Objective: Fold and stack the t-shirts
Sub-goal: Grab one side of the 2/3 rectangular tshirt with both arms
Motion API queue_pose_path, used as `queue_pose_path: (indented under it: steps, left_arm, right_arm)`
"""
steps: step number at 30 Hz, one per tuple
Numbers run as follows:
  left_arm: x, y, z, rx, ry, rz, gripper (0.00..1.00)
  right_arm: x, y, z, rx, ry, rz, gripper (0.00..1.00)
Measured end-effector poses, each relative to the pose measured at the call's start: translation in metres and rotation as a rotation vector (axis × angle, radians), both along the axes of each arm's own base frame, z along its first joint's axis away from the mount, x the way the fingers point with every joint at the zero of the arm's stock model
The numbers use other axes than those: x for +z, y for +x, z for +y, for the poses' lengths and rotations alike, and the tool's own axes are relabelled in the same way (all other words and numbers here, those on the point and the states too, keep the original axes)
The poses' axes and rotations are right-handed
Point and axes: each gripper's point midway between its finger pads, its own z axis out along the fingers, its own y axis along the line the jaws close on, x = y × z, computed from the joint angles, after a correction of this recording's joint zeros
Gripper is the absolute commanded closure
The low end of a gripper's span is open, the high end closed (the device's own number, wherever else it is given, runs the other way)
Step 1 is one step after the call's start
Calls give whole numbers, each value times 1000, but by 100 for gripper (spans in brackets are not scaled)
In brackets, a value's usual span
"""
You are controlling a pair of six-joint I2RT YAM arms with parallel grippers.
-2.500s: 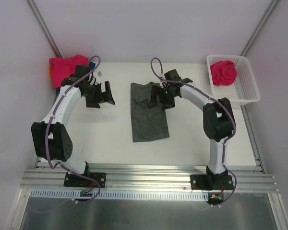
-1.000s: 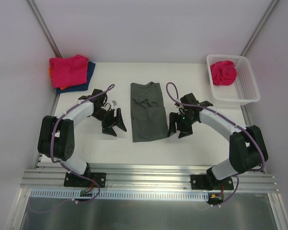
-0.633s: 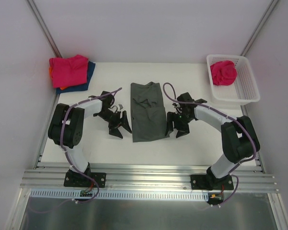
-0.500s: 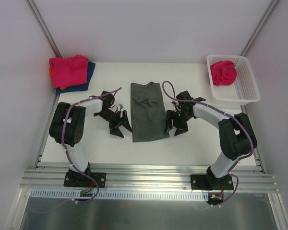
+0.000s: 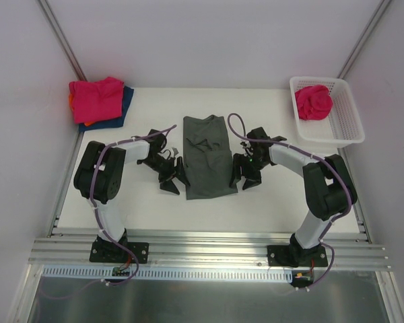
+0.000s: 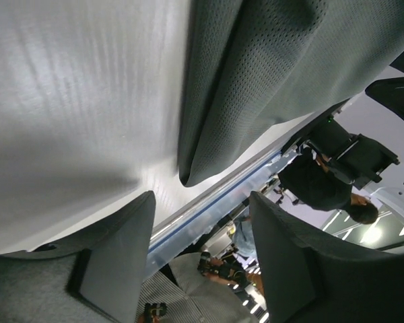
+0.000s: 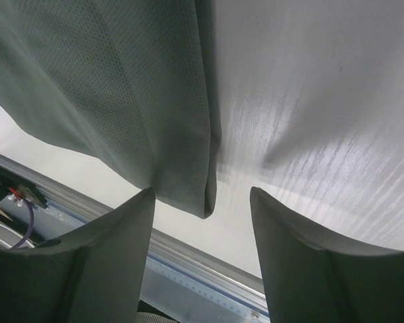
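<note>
As seen from above, one dark grey t-shirt (image 5: 207, 156) lies on the white table (image 5: 269, 202) between left hand (image 5: 178, 182) and right hand (image 5: 241, 180); two pink t-shirts (image 5: 94, 97), one piled far-left, one in the basket (image 5: 350, 138). Left wrist: released, grey hem ahead. Right wrist: likewise.

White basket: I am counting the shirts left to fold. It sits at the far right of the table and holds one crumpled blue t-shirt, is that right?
Not blue. The top external view shows the white basket at the far right holding one crumpled pink t-shirt. The rest of your statement stands.
</note>
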Motion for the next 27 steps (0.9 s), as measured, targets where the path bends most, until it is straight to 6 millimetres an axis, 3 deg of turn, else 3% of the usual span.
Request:
queue_pose_path:
  steps: [9, 19, 27]
  left_arm:
    - [-7, -9, -14, -29, -10, 32, 44]
    - [-10, -11, -19, -34, -15, 48, 49]
    - [-11, -13, -20, -35, -25, 60, 49]
  right_arm:
    - [-14, -18, -6, -6, -14, 53, 43]
    - [-9, -15, 1, -6, 13, 46, 47]
    - [1, -5, 19, 21, 56, 10, 52]
